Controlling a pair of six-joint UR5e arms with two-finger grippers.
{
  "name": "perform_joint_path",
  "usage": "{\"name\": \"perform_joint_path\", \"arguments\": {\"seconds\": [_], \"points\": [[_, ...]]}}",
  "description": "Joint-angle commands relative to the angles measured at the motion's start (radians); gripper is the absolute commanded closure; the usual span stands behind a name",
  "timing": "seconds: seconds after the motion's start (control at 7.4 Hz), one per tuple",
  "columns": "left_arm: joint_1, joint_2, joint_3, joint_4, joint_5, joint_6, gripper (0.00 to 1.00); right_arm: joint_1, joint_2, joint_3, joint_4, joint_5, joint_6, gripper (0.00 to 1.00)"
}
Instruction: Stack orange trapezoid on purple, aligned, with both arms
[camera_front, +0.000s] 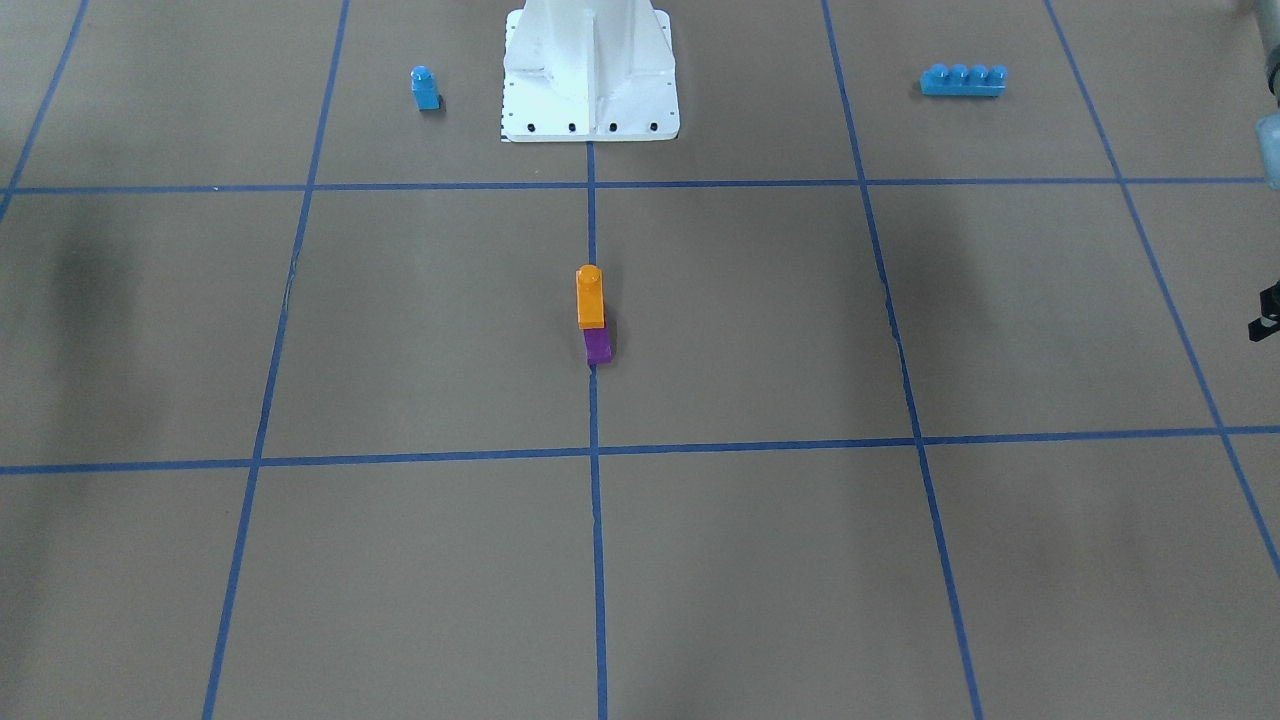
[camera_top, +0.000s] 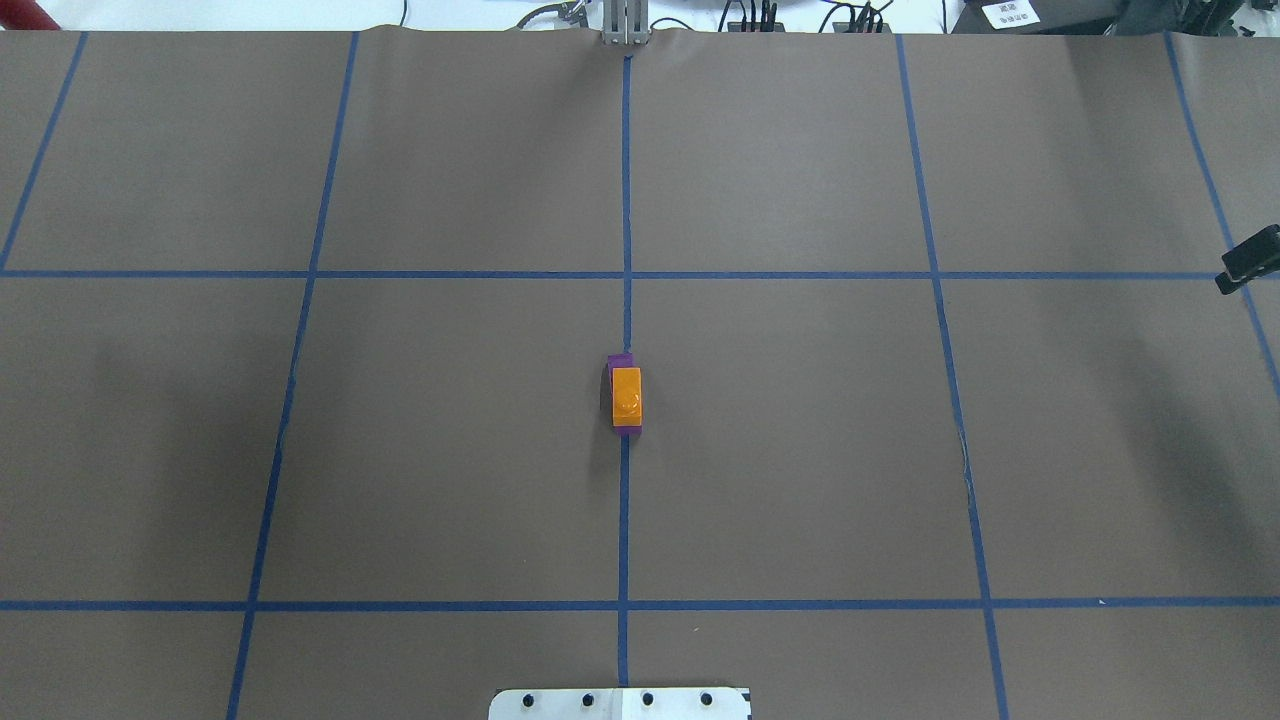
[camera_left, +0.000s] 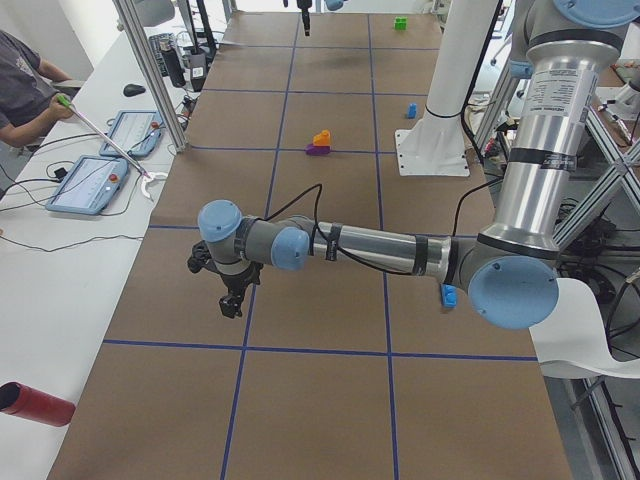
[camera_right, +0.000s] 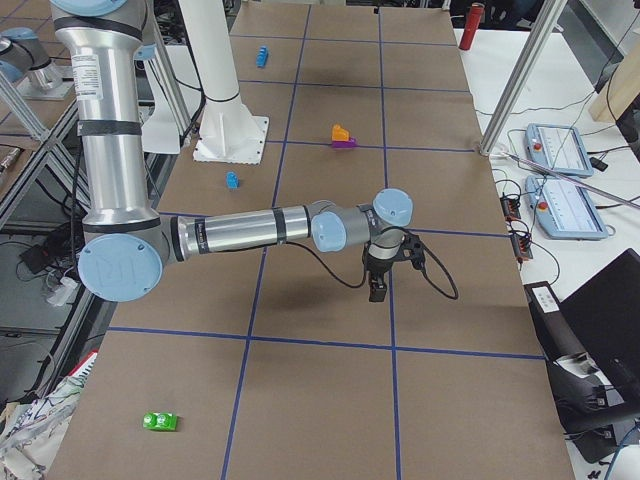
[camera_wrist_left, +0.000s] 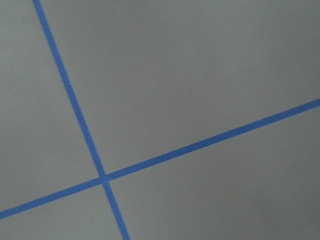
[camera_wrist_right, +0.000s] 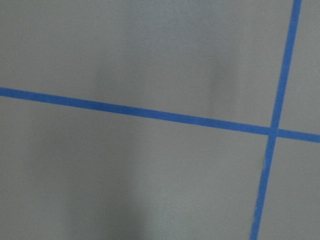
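Note:
The orange trapezoid (camera_front: 590, 297) sits on top of the purple (camera_front: 597, 346) at the table's middle, on the centre tape line; from overhead the orange one (camera_top: 627, 396) covers most of the purple one (camera_top: 620, 362), edges roughly parallel. Both grippers are far from the stack. My left gripper (camera_left: 232, 302) hangs above the table near the left end, and only a black sliver of it (camera_front: 1266, 312) shows in the front view. My right gripper (camera_right: 377, 288) hangs near the right end, a sliver (camera_top: 1248, 262) overhead. I cannot tell whether either is open or shut. The wrist views show only bare table and tape.
A small blue single-stud block (camera_front: 425, 88) and a long blue four-stud brick (camera_front: 963, 80) lie either side of the white robot base (camera_front: 590, 70). A green block (camera_right: 160, 421) lies at the right end and a red cylinder (camera_left: 35, 403) at the left end.

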Motion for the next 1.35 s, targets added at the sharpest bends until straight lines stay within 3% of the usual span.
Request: {"name": "perform_joint_path", "arguments": {"seconds": [0.0,0.14,1.22], "points": [[-0.029,0.014,0.021,-0.004,0.000,0.012,0.00,0.094,-0.010,-0.034,0.000,0.077,-0.028,0.00],[-0.030,0.039,0.012,-0.013,0.001,0.000,0.00,0.112,-0.012,-0.042,0.000,0.111,-0.040,0.00],[-0.030,0.045,0.006,-0.001,-0.002,-0.063,0.00,0.112,-0.012,-0.076,0.004,0.100,-0.035,0.00]]}}
